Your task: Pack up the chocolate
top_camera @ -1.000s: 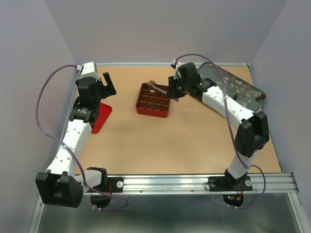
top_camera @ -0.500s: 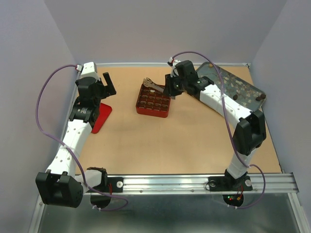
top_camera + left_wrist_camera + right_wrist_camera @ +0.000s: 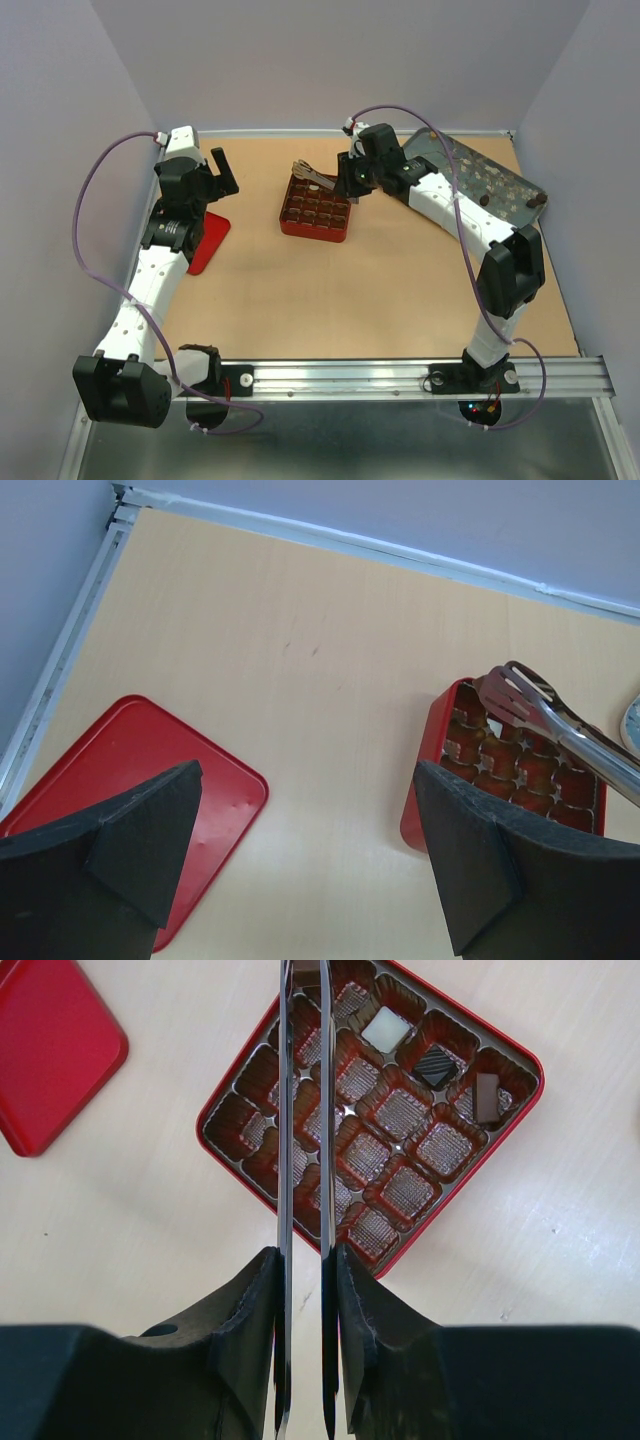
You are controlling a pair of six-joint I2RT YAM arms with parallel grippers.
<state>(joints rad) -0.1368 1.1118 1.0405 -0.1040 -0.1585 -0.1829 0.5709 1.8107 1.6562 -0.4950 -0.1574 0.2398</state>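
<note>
A pair of silver metal tongs [image 3: 285, 1110] poised over a red square gridded box [image 3: 313, 232]
The left gripper [image 3: 305, 785] hangs spread wide above a flat red lid [image 3: 130, 750]; three chocolate pieces [image 3: 385, 1028], one cream white and two dark, fill cells along one box edge; the right gripper [image 3: 303, 1260] clamps the tongs; more pieces dot a grey tray [image 3: 470, 165]

robot arms: 2, left arm [image 3: 150, 285] and right arm [image 3: 455, 215] | red box [image 3: 313, 231]: 1, with 16 little cups | chocolate in the box: 3, made up of 1 white piece [image 3: 385, 1028] and 2 dark pieces [image 3: 435, 1065] [image 3: 487, 1098] | red lid [image 3: 130, 750]: 1 | metal tongs [image 3: 520, 695]: 1 | gray tray [image 3: 505, 180] at the upper right of the top view: 1, bits on it too small to count
</note>
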